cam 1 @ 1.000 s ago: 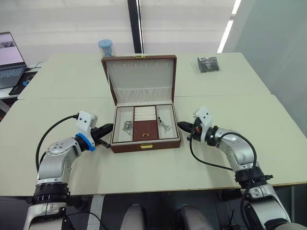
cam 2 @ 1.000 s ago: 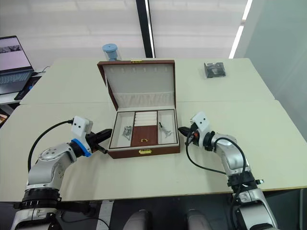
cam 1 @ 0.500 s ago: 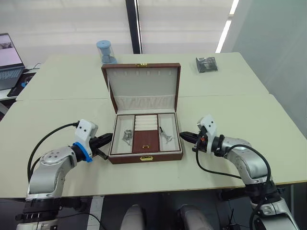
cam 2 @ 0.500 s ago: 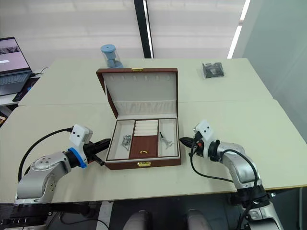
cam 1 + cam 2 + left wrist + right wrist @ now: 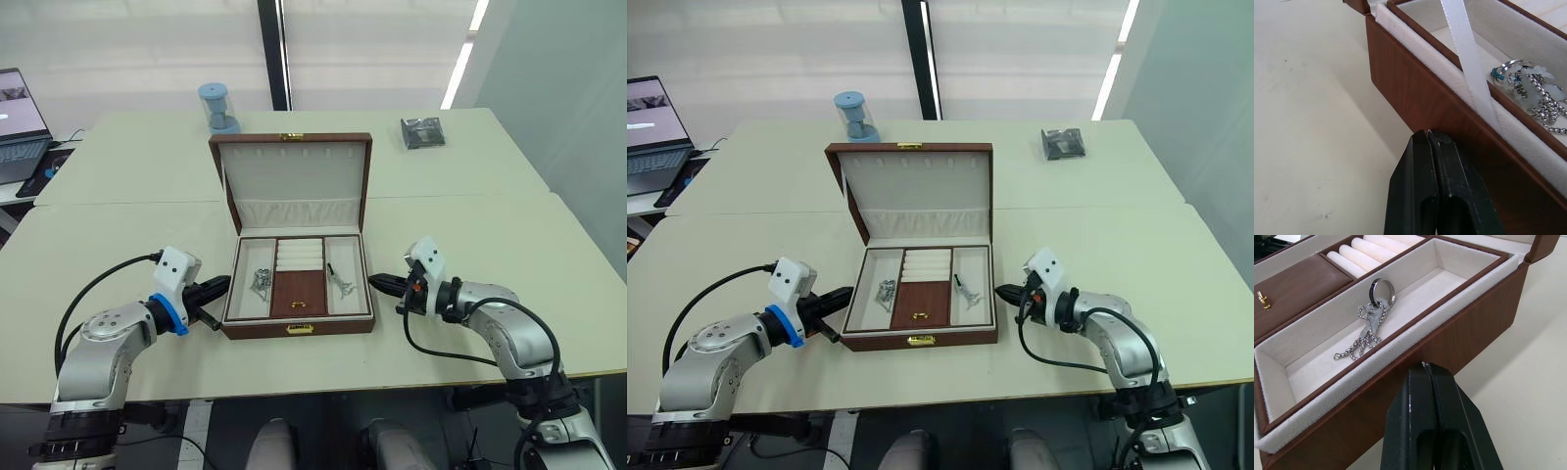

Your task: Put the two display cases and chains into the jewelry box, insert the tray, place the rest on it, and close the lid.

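Jewelry box [image 5: 298, 327] sits centre frame on the table [image 5: 118, 235], lid [image 5: 292, 182] standing open at the back. Tray [image 5: 299, 292] seated inside; chains [image 5: 260, 283] lie in its left and right side compartments. Left gripper [image 5: 217, 287] at the box's left wall, fingers pressed together. Right gripper [image 5: 377, 283] at the box's right wall, fingers likewise closed, empty. Blue hourglass [image 5: 215, 106] upper left, dark packet [image 5: 423, 131] upper right.

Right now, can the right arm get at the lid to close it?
Probably yes. The right gripper sits shut beside the jewelry box, and the lid stands upright with nothing over or behind it blocking a push.
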